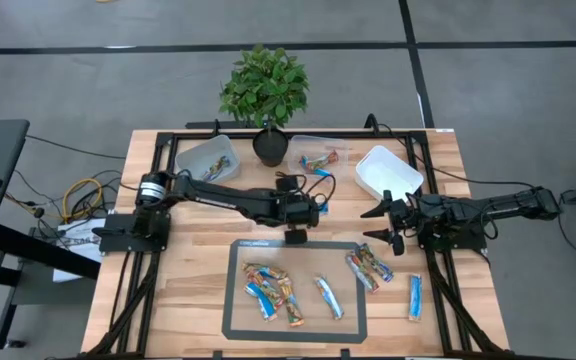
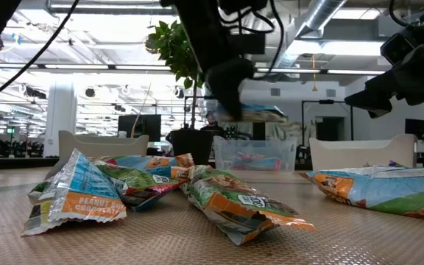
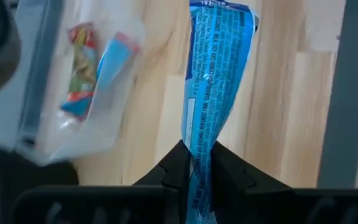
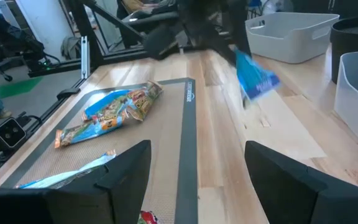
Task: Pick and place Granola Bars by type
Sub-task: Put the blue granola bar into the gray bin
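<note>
Clear middle tub (image 1: 320, 153) holds two granola bars (image 1: 321, 160).

Overhead, table-level and two wrist views, all sharing the mat (image 1: 358, 285).

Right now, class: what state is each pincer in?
Left pincer: shut on a blue granola bar.
Right pincer: open, holding nothing.

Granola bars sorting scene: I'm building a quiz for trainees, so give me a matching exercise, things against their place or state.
Things:
1. left gripper
2. right gripper
3. potted plant
4. grey mat

States:
A. open, holding nothing
B. carries several bars
C. shut on a blue granola bar
D. between two tubs

Pairs: 1-C, 2-A, 3-D, 4-B
</note>
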### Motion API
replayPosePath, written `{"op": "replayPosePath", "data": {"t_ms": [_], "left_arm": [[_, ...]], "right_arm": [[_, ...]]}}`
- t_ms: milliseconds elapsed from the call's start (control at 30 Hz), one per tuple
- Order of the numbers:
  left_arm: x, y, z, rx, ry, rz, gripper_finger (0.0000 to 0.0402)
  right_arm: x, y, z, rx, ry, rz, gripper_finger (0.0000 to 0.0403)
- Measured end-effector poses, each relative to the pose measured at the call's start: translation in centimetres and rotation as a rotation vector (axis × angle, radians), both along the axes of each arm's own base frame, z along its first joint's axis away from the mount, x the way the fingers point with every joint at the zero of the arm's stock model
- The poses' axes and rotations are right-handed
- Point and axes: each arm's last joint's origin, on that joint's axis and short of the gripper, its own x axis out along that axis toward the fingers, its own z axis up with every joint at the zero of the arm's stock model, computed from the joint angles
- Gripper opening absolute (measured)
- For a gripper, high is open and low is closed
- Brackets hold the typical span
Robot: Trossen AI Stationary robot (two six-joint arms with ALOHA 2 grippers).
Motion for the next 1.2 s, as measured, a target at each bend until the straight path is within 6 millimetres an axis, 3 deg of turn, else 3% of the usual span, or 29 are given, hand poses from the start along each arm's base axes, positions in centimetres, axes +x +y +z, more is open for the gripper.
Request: {"op": "replayPosePath", "data": {"t_ms": [267, 600, 800, 933, 1200], "left_arm": [[-3.7, 1.5, 0.9, -0.019, -0.083, 0.09, 0.0038], [-12.3, 5.6, -0.3, 0.057, -0.183, 0.323, 0.0039], [-17.1, 7.0, -1.1, 0.072, -0.213, 0.462, 0.0039], [-18.7, 7.3, -1.4, 0.102, -0.218, 0.495, 0.0039], [-20.5, 8.0, 0.2, 0.224, -0.226, 0.545, 0.0039]], "right_arm": [[0.0, 0.0, 0.0, 0.0, 0.0, 0.0, 0.0256], [0.0, 0.0, 0.0, 0.0, 0.0, 0.0, 0.0256], [0.0, 0.0, 0.0, 0.0, -0.001, 0.0, 0.0256], [0.0, 0.0, 0.0, 0.0, -0.001, 0.0, 0.0256], [0.0, 0.0, 0.0, 0.0, 0.0, 0.0, 0.0256]]}}
